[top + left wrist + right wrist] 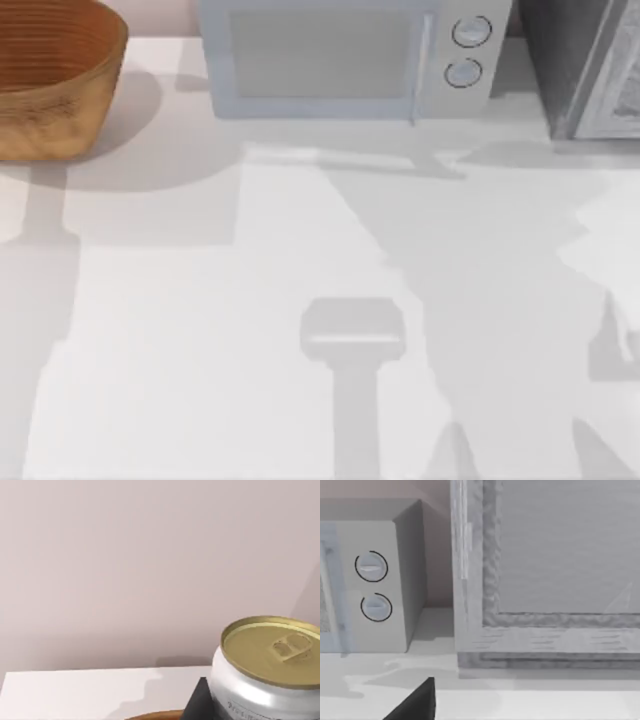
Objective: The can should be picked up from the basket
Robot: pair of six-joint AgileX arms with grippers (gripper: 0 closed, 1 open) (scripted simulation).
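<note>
Can sits close against left hand's dark finger above basket rim, grip state can't be told; right hand's too; likely light, thin-walled, slick metal, best pinched mid-body across the label, gently.

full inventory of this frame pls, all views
basket: 1, orange-brown woven, back left corner of the table
can: 1, silver body with dull gold top, close to the left wrist camera, above the basket rim
microwave: 1, grey-white with two round knobs, back middle of the table
cabinet: 1, grey, back right, beside the microwave
table: 1, white
left gripper: dark finger beside the can
right gripper: dark finger tip, facing the microwave and cabinet
</note>
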